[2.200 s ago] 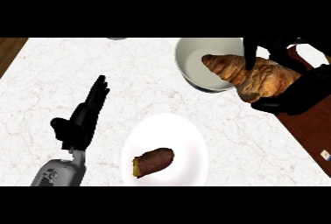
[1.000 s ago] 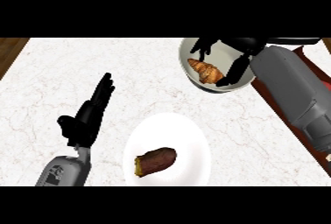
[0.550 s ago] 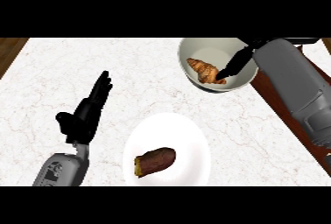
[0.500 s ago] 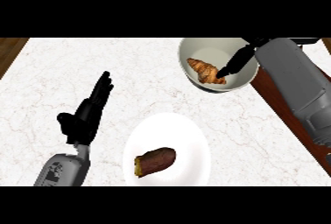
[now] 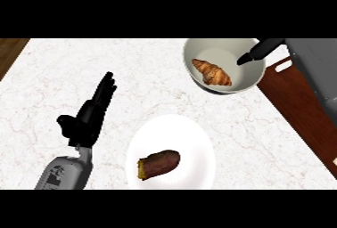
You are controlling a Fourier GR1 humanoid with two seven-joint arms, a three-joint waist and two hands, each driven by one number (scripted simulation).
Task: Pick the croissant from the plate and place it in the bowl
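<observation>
**Ana:** Croissant is lying inside the bowl, on the bowl's left half, so by my reading the placing part of the task is done. Its long axis is running from the bowl's upper left toward its lower middle.

**Ben:** And where is the right hand sitting against the bowl?

**Ana:** It is hanging over the bowl's upper right rim, fingers pointing down and left toward the croissant. Nothing is showing between the fingers, and a clear stretch of the bowl's pale inside is separating them from the pastry. The fingers are reading as fairly straight and close together, holding nothing. So the croissant is lying left of and slightly below that hand, apart from it.

**Ben:** The left hand?

**Ana:** It is resting well to the left of the bowl, fingers straight and pointing up, thumb out to the side, gripping nothing. It is much farther from the croissant than the right hand.

**Ben:** What is the dark thing below the bowl?

**Ana:** A brown food item is sitting on the white plate, below and a little left of the bowl. I cannot tell what it is. The plate is standing apart from the bowl.

**Ben:** So the coming move?

**Ana:** I am judging that the right arm only needs to draw away up and right, away from the croissant, without catching the rim.
</observation>
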